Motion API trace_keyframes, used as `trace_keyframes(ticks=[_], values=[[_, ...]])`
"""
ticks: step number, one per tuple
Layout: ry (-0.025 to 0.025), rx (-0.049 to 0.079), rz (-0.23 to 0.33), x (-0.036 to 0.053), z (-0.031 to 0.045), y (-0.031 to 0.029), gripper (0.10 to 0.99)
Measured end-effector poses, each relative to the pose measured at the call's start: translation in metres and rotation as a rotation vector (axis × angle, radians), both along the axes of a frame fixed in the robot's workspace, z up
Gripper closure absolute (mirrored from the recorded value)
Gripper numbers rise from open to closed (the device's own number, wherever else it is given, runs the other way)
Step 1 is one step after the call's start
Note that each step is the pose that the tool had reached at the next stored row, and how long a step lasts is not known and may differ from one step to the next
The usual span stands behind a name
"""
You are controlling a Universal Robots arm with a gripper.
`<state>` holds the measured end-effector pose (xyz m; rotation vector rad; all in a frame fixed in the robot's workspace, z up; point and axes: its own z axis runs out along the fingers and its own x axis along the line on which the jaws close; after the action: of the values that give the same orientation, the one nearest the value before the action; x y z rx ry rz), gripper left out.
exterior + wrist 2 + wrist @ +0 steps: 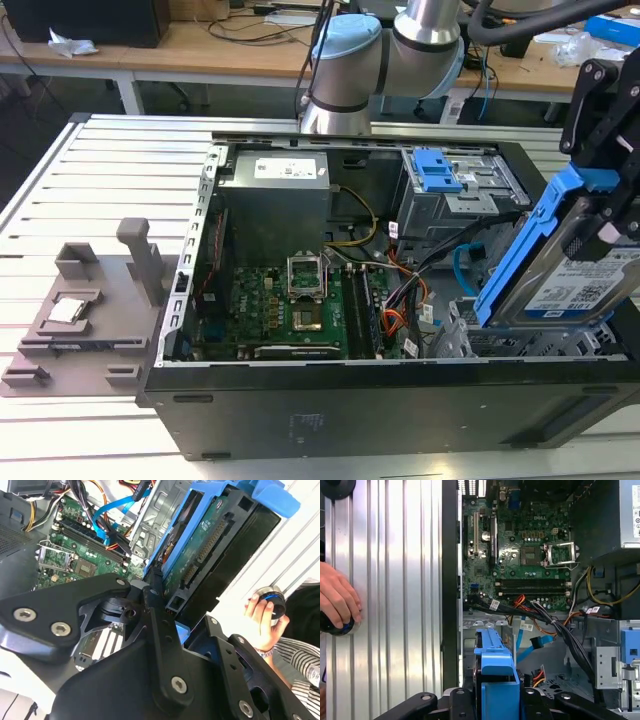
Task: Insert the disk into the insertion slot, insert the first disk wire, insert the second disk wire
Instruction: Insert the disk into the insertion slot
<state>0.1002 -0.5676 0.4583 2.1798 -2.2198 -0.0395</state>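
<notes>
In the exterior view we see the end effector (603, 228) closed on the disk (575, 290). The disk hangs tilted, its blue frame edge uppermost, over the corner of the open computer case (300, 410) at the exterior view's right. The insertion slot (452, 335) lies just below the disk's lower end, and the disk is not yet inside it. The second disk wire (462, 265) curves loose beside the slot. The first disk wire (396, 322) lies near the motherboard (290, 305). The case sits on a slatted surface (60, 200), with a grey fixture (90, 300) towards the exterior view's left.

In the second wrist view the black fingers (160, 630) clamp the disk (210, 535) by its edge, its green circuit side towards us. Beyond it the second disk wire (107, 517) loops over the motherboard (75, 550). A person's hand (262, 617) rests on the surface, covering a small round object.

In the first wrist view the disk's blue frame (495, 672) stands between the end effector's links, above the case interior. The second disk wire (532, 647) and the first disk wire (540, 672) lie loose close by, and the hand (337, 600) lies outside the case wall.
</notes>
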Motion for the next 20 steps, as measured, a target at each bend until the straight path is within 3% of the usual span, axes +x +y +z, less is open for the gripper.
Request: trace_keyframes(ticks=[5,13,20], values=[[0.0000,0.000,0.000,0.0001,-0.0033,0.0018,0.722],[0.0000,0.000,0.000,0.0007,-0.0116,0.0145,0.722],[0.0000,0.000,0.000,0.0011,-0.0193,0.0196,0.722]])
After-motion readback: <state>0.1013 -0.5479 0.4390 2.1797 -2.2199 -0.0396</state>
